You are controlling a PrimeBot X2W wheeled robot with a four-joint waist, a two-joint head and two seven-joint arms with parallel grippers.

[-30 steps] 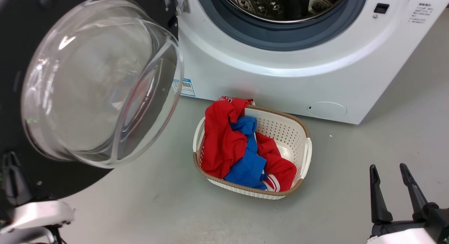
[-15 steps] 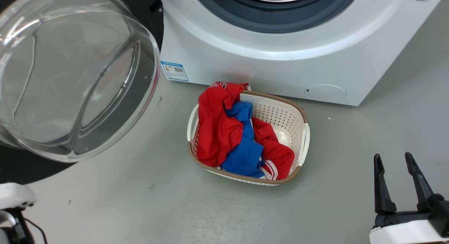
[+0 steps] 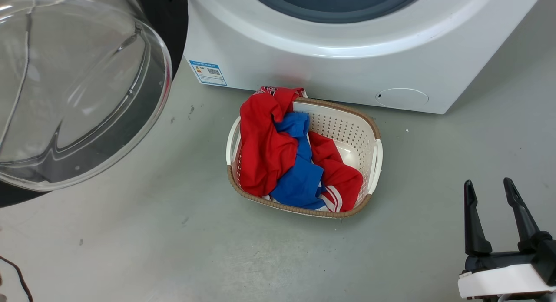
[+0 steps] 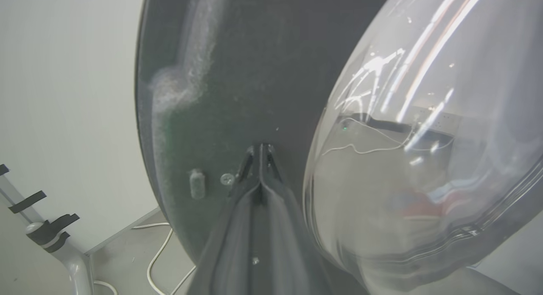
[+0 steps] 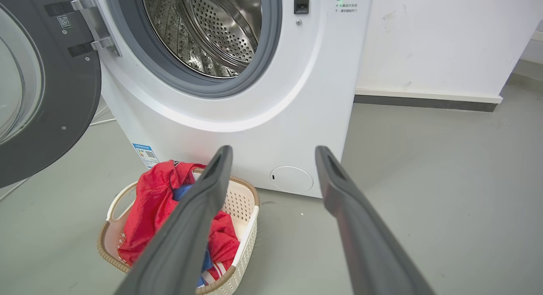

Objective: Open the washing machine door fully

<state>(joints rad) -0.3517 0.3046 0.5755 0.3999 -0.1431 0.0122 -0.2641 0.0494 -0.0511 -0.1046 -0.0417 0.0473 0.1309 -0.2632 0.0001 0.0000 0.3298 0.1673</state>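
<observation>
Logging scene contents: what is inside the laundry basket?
Red clothing and a blue garment fill most of the basket; whatever lies beneath them is covered.

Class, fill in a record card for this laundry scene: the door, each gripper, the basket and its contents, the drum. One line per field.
Door: washing machine door swung open, on the robot's left of the washing machine.
Left arm: left gripper shut, tips at the door's black inner face; contact uncertain.
Right arm: right gripper open, empty, above the floor, right of the basket.
Basket: basket on the floor before the machine, holding red and blue clothes.
Drum: drum uncovered; no laundry in the part seen.
</observation>
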